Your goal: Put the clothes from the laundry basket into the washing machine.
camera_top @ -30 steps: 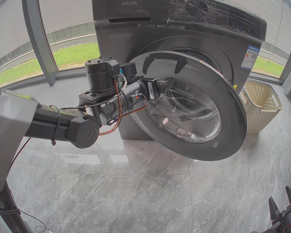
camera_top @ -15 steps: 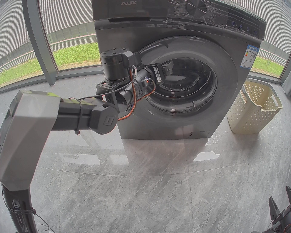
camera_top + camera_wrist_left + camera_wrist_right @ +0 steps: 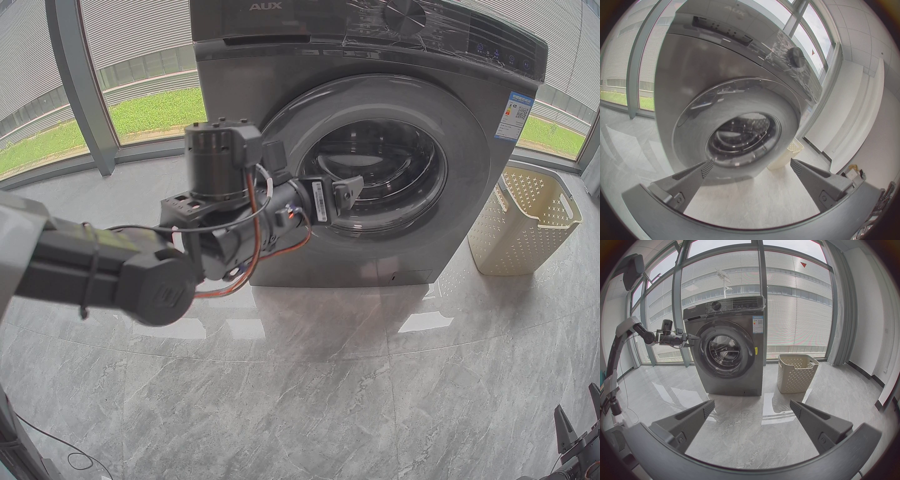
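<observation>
While the left pincer point(image 3: 349, 190) hangs spread at the shut door point(image 3: 387, 175) of the washing machine point(image 3: 250, 81), that stiff, smooth door probably needs hooking at its rim.

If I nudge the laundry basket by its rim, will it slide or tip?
Probably slides: the laundry basket stands on glossy floor. Perforated walls suggest it is light and somewhat flexible; a high push might tip it.

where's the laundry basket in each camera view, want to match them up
Head view: laundry basket near the right edge, to the right of the washing machine.
Left wrist view: laundry basket small and partly hidden behind the machine's far lower corner.
Right wrist view: laundry basket in full sight beside the machine, apart from it.
Shared landmark: the machine's round door.
</observation>
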Available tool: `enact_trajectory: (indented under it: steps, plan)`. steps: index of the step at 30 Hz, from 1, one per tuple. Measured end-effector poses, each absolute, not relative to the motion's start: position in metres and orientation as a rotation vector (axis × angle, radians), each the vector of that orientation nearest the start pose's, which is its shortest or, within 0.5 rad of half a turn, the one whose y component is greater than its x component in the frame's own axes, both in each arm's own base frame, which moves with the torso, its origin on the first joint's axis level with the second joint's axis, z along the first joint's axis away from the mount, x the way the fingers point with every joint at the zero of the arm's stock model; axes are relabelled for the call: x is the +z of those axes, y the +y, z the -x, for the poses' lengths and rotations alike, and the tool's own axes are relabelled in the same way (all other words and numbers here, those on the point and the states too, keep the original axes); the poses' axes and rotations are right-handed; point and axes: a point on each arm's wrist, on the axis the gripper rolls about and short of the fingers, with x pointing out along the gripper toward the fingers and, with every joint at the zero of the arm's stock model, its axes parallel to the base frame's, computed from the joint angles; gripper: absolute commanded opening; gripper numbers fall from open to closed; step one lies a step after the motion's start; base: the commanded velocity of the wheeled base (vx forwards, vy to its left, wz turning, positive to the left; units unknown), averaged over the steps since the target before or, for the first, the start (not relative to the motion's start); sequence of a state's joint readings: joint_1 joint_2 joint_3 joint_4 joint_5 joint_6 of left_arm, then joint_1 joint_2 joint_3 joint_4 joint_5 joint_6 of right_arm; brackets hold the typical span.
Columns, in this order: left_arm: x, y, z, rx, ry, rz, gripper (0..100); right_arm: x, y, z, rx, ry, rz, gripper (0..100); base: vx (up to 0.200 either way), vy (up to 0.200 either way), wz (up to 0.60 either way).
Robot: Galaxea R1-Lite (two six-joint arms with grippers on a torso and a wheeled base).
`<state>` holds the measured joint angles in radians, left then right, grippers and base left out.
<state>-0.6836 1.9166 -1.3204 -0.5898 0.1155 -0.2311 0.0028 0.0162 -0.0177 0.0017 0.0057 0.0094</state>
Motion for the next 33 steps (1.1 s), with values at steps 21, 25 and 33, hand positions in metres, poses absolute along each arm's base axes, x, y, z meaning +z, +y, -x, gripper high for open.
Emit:
enact_trajectory:
  steps: [21,25,33]
  plan:
    - [0.195,-0.081,-0.096,-0.641,0.142,0.123,100,0.081,0.0,0.023,0.009,0.0,-0.009,100,0.0,0.0,0.0]
    - [0.176,-0.049,-0.068,-0.584,0.097,0.091,100,0.081,0.0,0.023,0.009,0.0,-0.009,100,0.0,0.0,0.0]
    - [0.132,-0.008,-0.022,-0.322,0.118,0.017,100,0.081,0.0,0.023,0.009,0.0,-0.009,100,0.0,0.0,0.0]
